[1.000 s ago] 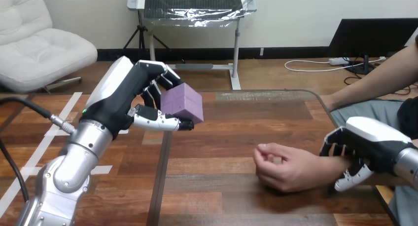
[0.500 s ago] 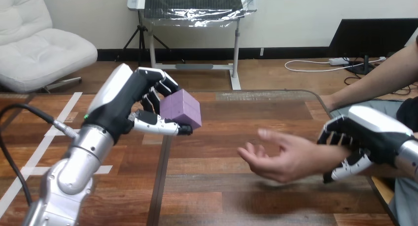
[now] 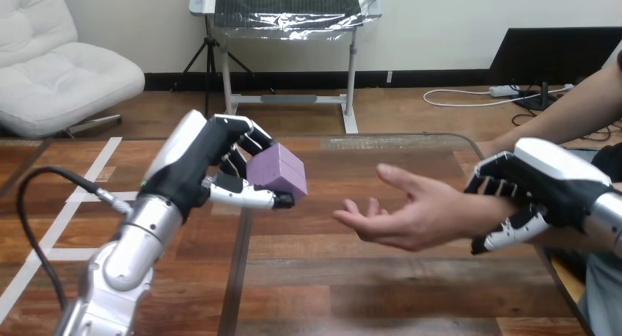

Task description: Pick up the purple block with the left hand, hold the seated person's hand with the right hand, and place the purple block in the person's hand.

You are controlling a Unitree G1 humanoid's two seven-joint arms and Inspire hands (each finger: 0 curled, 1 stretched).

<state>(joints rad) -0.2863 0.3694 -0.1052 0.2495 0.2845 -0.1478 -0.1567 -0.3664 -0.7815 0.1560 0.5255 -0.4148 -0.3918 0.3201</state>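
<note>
Up off the worktop [image 3: 381, 292] came the person's hand [image 3: 400, 215], now open, palm up. The right hand [image 3: 543, 185] curls its fingers round the person's wrist [image 3: 477, 218]. The left hand [image 3: 209, 156] pinches the purple block [image 3: 277, 171] in the air, nearer the palm but apart. Dropping it in looks next.

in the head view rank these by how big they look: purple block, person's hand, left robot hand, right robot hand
Largest: left robot hand and right robot hand, too alike to rank.
Next: person's hand, slightly smaller, though close.
Smallest: purple block, clearly.
</note>
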